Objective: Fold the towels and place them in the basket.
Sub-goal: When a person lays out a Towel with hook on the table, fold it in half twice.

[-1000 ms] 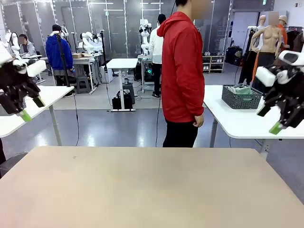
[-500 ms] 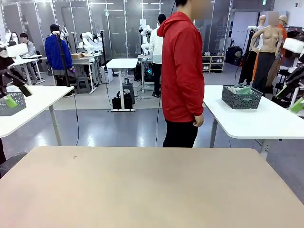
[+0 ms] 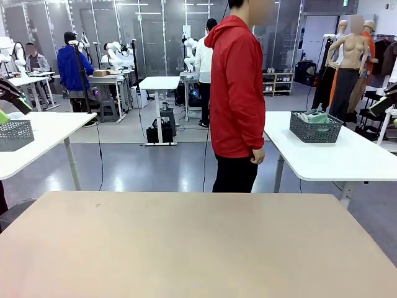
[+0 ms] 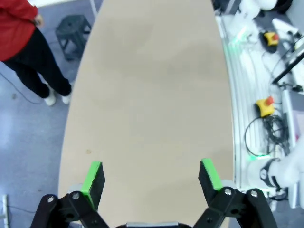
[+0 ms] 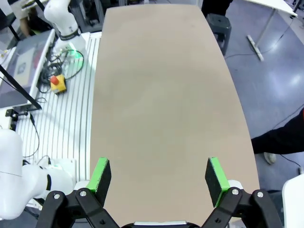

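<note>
Smooth beige desk (image 4: 152, 95) beneath two wide-open jaws
Matte rectangular top; left jaws and right jaws grip nothing, flat green pads (image 5: 100, 173) well apart.

The beige table (image 3: 198, 248) lies in the near part of the front view, and beyond it at 2 o'clock a white table (image 3: 347, 162) carries a dark mesh basket (image 3: 315, 133) near its far edge.
</note>
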`<action>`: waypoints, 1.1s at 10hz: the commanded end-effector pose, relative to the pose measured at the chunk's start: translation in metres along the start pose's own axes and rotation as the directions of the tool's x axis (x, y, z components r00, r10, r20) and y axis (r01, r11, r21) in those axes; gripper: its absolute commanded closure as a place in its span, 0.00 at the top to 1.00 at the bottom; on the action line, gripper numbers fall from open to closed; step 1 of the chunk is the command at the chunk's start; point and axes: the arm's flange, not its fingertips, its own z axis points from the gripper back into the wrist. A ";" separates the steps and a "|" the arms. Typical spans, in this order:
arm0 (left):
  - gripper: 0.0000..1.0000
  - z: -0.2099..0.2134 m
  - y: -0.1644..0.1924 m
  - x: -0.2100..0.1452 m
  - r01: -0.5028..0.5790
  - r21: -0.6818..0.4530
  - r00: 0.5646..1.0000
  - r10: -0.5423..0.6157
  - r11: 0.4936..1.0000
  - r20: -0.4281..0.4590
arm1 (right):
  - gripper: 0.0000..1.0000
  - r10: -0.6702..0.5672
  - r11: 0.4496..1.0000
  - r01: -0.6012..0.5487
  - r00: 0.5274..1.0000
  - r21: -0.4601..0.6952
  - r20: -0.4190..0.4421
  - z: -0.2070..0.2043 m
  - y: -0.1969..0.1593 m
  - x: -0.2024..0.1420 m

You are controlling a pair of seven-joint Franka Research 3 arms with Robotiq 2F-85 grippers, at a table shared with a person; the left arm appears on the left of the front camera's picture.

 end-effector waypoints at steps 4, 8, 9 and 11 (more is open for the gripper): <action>1.00 0.021 0.011 -0.008 -0.037 -0.027 0.997 0.039 0.999 0.070 | 1.00 -0.024 1.000 0.024 0.999 -0.005 0.039 0.010 -0.003 -0.013; 1.00 0.015 0.009 -0.013 -0.032 -0.011 0.998 0.033 0.999 0.049 | 1.00 -0.040 0.999 0.041 0.999 -0.011 0.027 0.012 -0.003 -0.016; 1.00 0.015 0.009 -0.013 -0.032 -0.011 0.998 0.033 0.999 0.049 | 1.00 -0.040 0.999 0.041 0.999 -0.011 0.027 0.012 -0.003 -0.016; 1.00 0.015 0.009 -0.013 -0.032 -0.011 0.998 0.033 0.999 0.049 | 1.00 -0.040 0.999 0.041 0.999 -0.011 0.027 0.012 -0.003 -0.016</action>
